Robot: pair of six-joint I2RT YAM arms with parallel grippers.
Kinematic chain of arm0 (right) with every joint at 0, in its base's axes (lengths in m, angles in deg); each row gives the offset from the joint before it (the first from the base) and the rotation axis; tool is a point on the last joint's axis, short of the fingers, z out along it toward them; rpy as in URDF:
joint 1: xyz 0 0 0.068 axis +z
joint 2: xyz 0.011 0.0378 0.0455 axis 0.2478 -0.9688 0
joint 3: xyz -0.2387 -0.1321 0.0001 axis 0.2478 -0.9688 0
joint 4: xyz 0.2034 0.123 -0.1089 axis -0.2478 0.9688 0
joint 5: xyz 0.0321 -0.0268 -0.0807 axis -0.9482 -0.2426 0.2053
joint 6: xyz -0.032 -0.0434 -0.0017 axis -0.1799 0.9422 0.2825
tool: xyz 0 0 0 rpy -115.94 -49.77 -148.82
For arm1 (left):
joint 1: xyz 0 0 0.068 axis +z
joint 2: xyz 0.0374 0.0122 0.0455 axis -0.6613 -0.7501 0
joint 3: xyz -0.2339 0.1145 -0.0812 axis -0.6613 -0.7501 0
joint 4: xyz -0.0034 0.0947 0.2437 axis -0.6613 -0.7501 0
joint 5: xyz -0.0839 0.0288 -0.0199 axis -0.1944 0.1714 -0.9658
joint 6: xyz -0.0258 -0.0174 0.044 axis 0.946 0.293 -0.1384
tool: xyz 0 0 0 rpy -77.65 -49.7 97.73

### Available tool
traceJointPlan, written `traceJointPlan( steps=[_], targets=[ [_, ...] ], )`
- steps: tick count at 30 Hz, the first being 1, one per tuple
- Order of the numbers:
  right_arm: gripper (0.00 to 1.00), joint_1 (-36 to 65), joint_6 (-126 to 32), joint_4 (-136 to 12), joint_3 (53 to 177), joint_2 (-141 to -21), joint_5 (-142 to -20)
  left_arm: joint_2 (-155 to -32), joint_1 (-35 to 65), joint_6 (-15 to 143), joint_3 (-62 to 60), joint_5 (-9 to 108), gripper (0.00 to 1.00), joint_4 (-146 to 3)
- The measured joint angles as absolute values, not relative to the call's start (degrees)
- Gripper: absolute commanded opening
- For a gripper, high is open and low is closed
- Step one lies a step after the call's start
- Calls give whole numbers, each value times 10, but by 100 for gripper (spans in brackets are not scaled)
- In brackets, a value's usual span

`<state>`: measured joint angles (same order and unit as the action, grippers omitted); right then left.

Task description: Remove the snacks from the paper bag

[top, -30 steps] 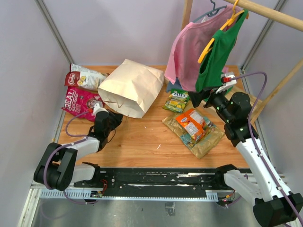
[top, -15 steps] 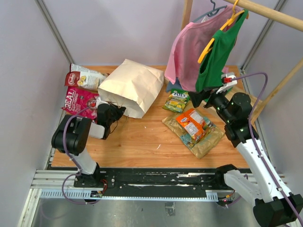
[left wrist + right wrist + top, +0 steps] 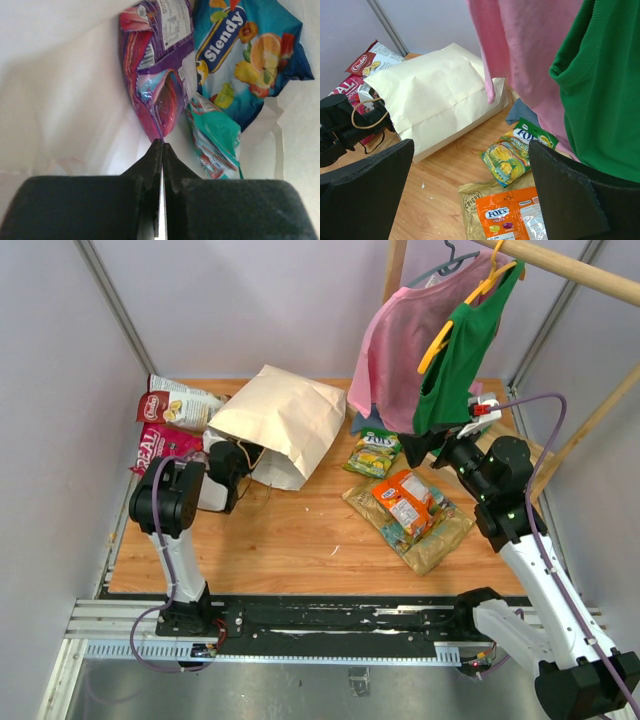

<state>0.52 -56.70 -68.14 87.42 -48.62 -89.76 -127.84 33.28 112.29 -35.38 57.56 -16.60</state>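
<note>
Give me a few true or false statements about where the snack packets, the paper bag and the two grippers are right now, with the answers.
1. The paper bag lies on its side on the table. True.
2. The left gripper is wide open. False: it is shut, inside the bag, with its tips at the lower edge of the purple packet.
3. A blue Slendy packet is inside the bag. True.
4. The orange Fox's packet is inside the bag. False: it lies outside, on top of a tan packet.
5. The right gripper holds a snack. False: it is open and empty.
</note>
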Motion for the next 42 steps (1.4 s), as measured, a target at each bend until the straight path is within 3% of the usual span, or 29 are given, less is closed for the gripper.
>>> traceJointPlan(
  steps=[10,17,25,30,31,42],
  targets=[
    [98,5,-567,-682,874,-486,-898,-1297,334,1131,-325,622,40,-204],
    [98,5,-567,-682,874,-487,-898,-1335,334,1131,-274,623,43,-219],
    [98,5,-567,-681,874,-487,-898,-1375,335,1135,-214,621,33,-251],
    [98,5,-567,-681,874,-487,-898,-1388,338,1141,-201,622,3,-261],
    [98,5,-567,-681,874,-487,-898,-1389,339,1142,-201,621,1,-261],
    [98,5,-567,-682,874,-494,-898,-1338,339,1142,-274,621,1,-240]
  ],
)
